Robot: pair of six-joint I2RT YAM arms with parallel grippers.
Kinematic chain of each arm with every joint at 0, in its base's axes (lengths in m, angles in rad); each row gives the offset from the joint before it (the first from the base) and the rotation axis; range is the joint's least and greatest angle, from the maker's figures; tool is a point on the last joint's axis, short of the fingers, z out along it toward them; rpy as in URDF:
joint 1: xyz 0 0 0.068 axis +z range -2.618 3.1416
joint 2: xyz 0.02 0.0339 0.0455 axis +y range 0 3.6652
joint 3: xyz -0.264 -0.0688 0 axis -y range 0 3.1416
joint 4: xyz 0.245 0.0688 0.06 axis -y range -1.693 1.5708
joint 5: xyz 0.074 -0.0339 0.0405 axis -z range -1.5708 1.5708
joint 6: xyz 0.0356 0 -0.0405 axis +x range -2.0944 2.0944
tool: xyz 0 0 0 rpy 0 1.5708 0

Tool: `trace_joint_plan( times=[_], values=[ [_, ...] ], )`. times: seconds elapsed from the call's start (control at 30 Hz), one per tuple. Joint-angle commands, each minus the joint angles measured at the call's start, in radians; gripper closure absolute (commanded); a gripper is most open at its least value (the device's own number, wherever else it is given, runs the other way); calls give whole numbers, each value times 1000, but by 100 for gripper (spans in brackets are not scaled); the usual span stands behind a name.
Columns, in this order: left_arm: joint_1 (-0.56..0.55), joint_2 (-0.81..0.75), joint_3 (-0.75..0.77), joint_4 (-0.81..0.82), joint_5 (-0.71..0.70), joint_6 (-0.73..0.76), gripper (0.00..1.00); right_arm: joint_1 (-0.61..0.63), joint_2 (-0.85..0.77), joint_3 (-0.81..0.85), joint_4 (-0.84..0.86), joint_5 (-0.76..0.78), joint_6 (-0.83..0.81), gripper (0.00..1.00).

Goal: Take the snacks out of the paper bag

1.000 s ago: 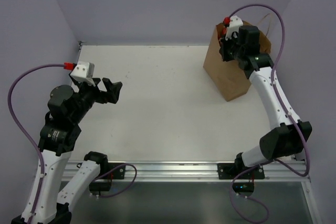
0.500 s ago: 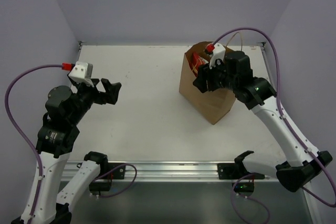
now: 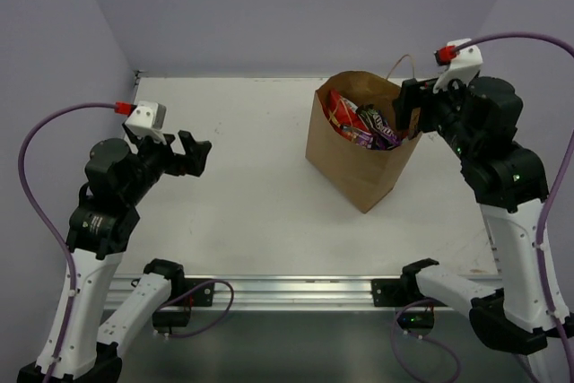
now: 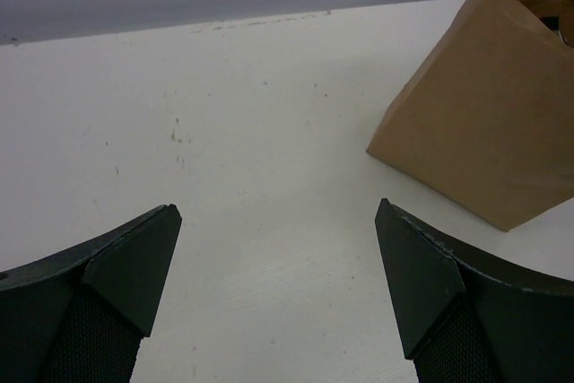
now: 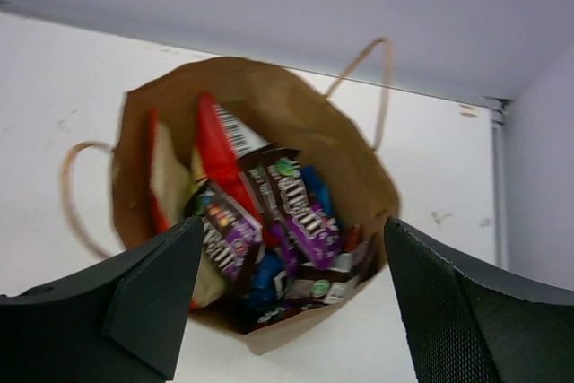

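Right pincer [image 3: 409, 110] spread wide, empty, just beside right rim of paper bag [image 3: 352, 166]; contact unclear. Arm raised, elbow bent. Snacks [image 5: 269, 213] all inside upright bag, right-rear on worktop [image 3: 242, 204]. Left pincer [image 4: 278, 221] wide open, empty, well apart from bag.

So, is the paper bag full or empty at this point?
Full. The paper bag stands with its mouth open, and the snacks, red chip packets and purple candy bars, fill it.
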Motion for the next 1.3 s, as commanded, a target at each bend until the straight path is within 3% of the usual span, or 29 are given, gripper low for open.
trace_joint_plan(
  times=[0.0, 0.17, 0.3, 0.43, 0.53, 0.57, 0.73, 0.77, 0.8, 0.83, 0.93, 1.0, 1.13, 1.23, 1.27],
  values=[
    [-6, 9, 33, 23, 41, 6, 0, -104, 96, 15, 44, 111, -5, 16],
    [-6, 19, 22, 35, 81, 0, 0, -210, 288, 68, 79, 99, 50, 17],
    [-6, 28, 16, 43, 125, -6, 0, -250, 380, 66, 124, -16, 33, 17],
    [-6, 28, 8, 47, 144, 9, 0, -258, 472, 74, 144, -21, 10, 19],
    [-6, 30, 8, 41, 145, 20, 0, -258, 526, 86, 125, -33, -44, 30],
    [-6, 32, 10, 38, 147, 26, 0, -258, 527, 82, 125, -53, -53, 40],
    [-6, 50, 24, 24, 165, 34, 0, -259, 451, 13, 176, -131, -60, 65],
    [-4, 54, 27, 24, 170, 34, 1, -258, 437, 5, 179, -137, -63, 74],
    [-6, 58, 33, 24, 176, 32, 5, -258, 426, -9, 185, -137, -65, 78],
    [-6, 64, 39, 23, 179, 29, 9, -258, 403, -11, 185, -133, -63, 88],
    [-7, 102, 68, 23, 223, 9, 21, -253, 351, -26, 182, -128, -62, 100],
    [-6, 146, 106, 24, 266, -26, 22, -245, 314, -50, 199, -113, -57, 100],
    [-18, 241, 175, 64, 326, -121, 14, -158, 218, -109, 254, -1, -59, 100],
    [-81, 303, 237, 98, 288, -163, 9, -97, 164, -152, 292, 93, -56, 100],
    [-146, 321, 272, 104, 260, -169, 9, -87, 149, -165, 296, 99, -51, 100]
  ],
)
